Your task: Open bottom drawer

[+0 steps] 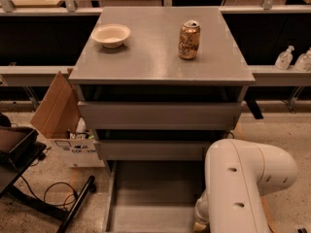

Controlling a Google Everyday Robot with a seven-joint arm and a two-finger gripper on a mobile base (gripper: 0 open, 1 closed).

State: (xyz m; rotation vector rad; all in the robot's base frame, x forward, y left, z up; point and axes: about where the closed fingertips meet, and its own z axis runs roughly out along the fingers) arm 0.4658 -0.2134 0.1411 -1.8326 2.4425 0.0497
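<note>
At the foot of the cabinet the bottom drawer (155,198) is pulled well out toward me, its shallow grey tray showing and its front edge running off the bottom of the view. The two drawers above it, the top drawer (159,115) and the middle drawer (153,150), sit only slightly out from the frame. My arm (243,183) fills the lower right, with its white link hanging over the right side of the tray. The gripper is partly in sight just below and left of that link, down by the tray's right front corner, but I can't tell its grip state. On the worktop (146,62) there's a bowl (111,35) back left and a can (189,40) standing upright on the right, well apart. A cardboard box (56,106) leans by the cabinet's left side, and a cable (58,195) loops on the floor.
</note>
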